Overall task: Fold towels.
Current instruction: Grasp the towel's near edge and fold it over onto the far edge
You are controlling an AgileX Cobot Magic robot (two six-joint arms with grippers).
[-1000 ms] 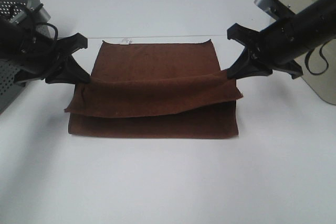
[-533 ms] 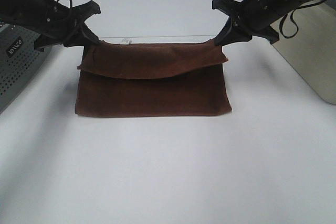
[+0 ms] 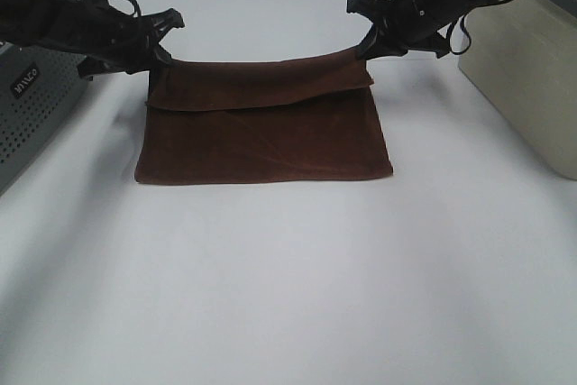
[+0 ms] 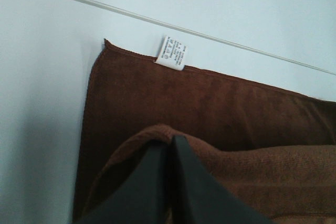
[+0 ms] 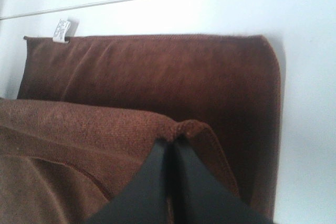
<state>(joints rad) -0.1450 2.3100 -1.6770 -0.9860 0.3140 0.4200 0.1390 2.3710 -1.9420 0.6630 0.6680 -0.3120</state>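
The dark reddish-brown towel (image 3: 266, 137) lies on the white table, folded over on itself. My left gripper (image 3: 155, 60) is shut on the lifted edge's left corner. My right gripper (image 3: 365, 53) is shut on its right corner. Both hold that edge just above the towel's far edge. In the left wrist view the shut fingers (image 4: 168, 182) pinch a towel fold (image 4: 220, 166), with the white tag (image 4: 171, 53) on the far edge beyond. In the right wrist view the shut fingers (image 5: 165, 182) pinch the fold (image 5: 105, 124), with the tag (image 5: 61, 30) far off.
A grey perforated box (image 3: 27, 96) stands at the left edge of the table. A beige box (image 3: 527, 69) stands at the right. A thin seam line (image 4: 210, 38) runs across the table just beyond the towel's far edge.
Both grippers have carried the lifted towel edge away from the camera, from mid-towel to the far edge. The folded towel now looks shorter and flatter.
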